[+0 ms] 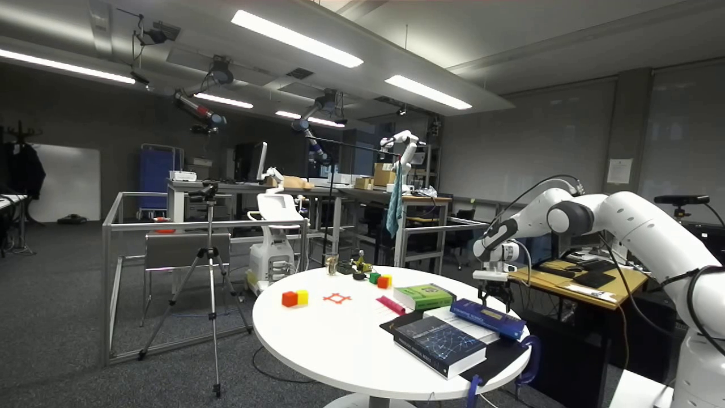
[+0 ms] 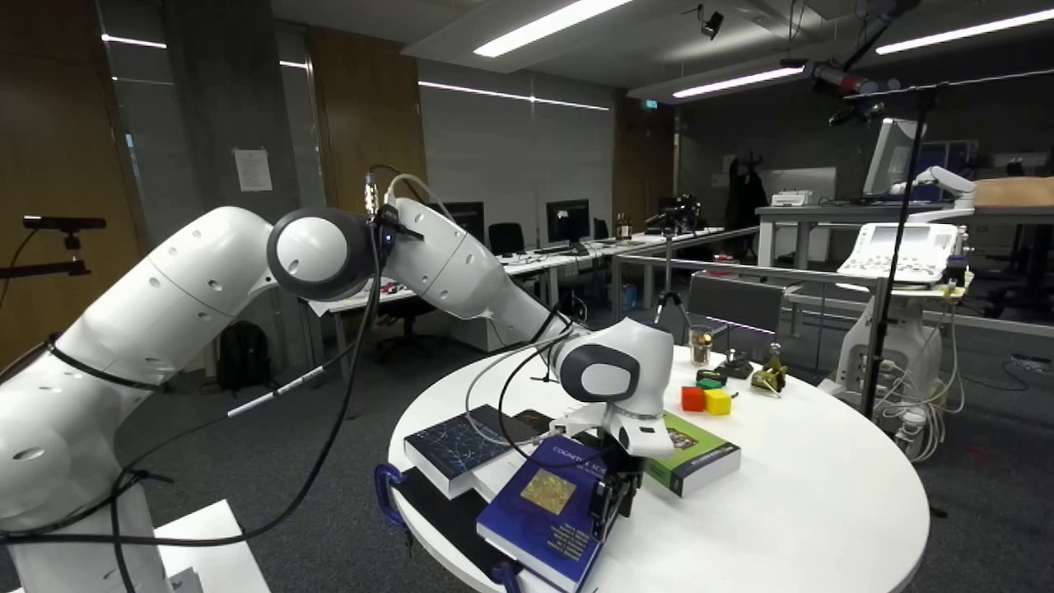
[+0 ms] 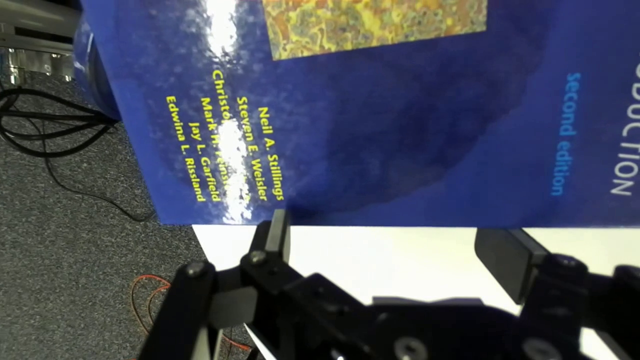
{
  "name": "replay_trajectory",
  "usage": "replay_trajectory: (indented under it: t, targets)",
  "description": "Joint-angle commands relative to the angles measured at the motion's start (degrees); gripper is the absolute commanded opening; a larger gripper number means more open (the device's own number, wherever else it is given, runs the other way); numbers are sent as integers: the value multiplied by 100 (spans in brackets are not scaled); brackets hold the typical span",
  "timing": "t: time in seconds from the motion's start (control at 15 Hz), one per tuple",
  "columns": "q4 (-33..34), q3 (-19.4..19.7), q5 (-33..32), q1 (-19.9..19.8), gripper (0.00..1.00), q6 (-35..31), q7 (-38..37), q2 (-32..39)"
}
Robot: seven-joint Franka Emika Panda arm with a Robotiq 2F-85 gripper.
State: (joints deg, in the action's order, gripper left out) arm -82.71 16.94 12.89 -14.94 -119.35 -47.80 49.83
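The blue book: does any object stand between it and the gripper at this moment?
Nothing visible does. In the wrist view the open gripper is at an edge of the blue book, with white table showing between its fingers. Whether they touch the book, I cannot tell.

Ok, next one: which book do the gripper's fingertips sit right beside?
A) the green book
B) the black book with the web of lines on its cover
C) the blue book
C, since the wrist view shows the open gripper with both tips right at an edge of the blue book; whether they touch it, I can't tell.
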Motion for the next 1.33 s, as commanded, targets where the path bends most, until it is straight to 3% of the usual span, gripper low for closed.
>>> replay_trajectory:
  t: [0.0, 0.47, 0.8, 1.27]
  targets:
    - [-488, -11, -103, 112, 100, 148, -126, -418]
    - [-561, -19, -252, 29, 100, -141, 284, -430]
    - [-794, 28, -469, -21, 100, -401, 1022, -551]
    - [-1771, 40, -41, -264, 100, -1716, 1662, -912]
